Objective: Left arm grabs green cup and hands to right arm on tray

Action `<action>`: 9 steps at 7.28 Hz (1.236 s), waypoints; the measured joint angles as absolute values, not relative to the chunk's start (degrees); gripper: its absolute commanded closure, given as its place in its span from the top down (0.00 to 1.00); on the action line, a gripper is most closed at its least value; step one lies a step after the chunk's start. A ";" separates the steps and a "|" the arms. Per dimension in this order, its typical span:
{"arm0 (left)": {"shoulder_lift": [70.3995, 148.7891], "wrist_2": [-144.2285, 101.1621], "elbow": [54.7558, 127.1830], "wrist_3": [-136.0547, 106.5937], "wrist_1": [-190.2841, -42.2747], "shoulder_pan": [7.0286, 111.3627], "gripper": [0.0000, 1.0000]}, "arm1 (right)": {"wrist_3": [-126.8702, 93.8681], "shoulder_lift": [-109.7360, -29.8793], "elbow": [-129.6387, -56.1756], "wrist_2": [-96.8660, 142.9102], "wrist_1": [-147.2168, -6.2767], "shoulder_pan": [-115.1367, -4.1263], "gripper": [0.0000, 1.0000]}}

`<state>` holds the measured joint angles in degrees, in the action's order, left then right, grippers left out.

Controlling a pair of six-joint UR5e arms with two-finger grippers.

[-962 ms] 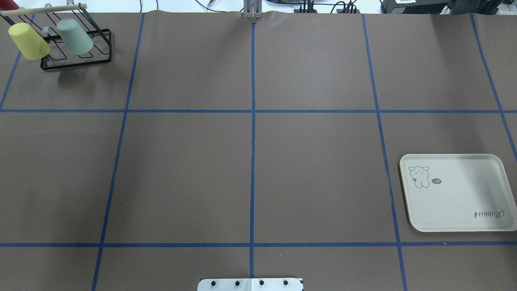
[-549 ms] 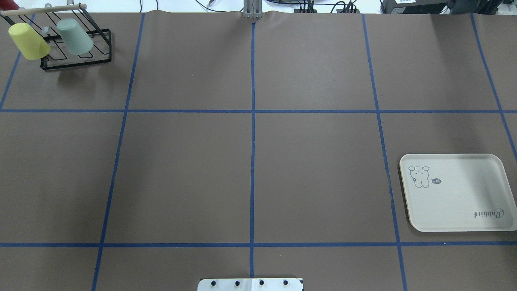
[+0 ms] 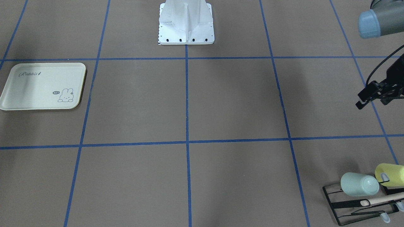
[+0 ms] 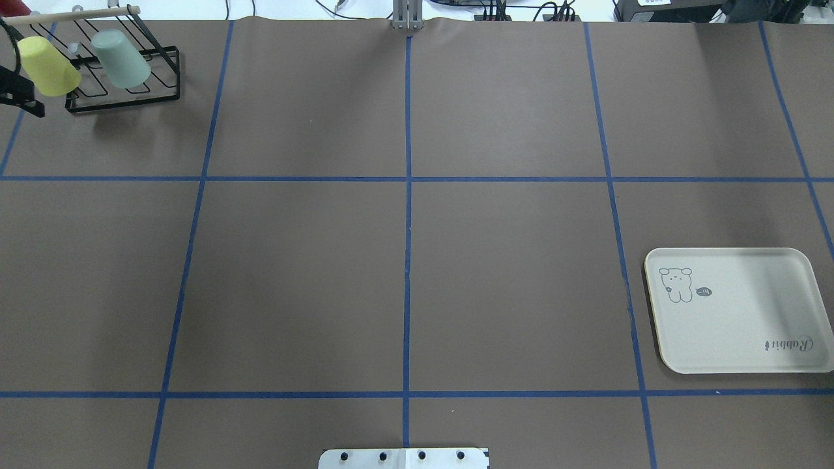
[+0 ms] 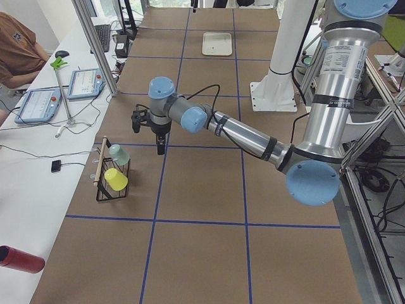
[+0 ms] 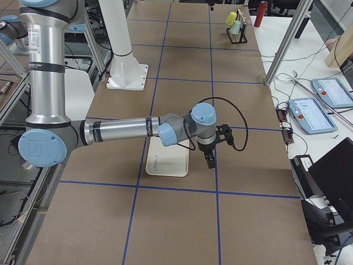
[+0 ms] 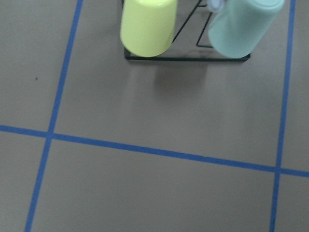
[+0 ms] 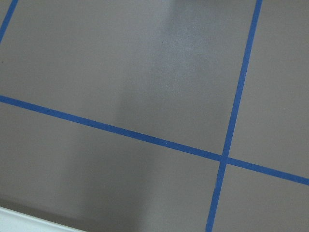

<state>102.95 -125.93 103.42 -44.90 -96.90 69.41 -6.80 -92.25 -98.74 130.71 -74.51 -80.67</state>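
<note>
Comprised silver-grey tubular left arm [image 5: 243, 134] and right arm [image 6: 118, 131], pale blue joint caps [image 5: 309, 182], black cables [image 5: 204, 86], white pedestal [image 3: 186, 22].

smooth plastic green cup [image 7: 241, 26], blk wire rack [image 7: 188, 59]

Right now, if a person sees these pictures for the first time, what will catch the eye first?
Two pastel cups stand out: a green cup and a yellow cup sit tilted on a black wire rack in the far left corner of the table. Near the right edge lies an empty cream tray. In the side view, the silver left arm stretches close to the rack.
</note>
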 measured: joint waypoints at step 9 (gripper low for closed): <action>120.60 -119.40 75.65 -40.87 -105.73 67.38 0.94 | -6.86 -92.37 -98.95 130.26 -74.39 -79.31 1.00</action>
<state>120.60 -119.40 75.65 -40.87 -105.73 67.38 -6.86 -92.37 -98.95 130.26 -74.39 -79.31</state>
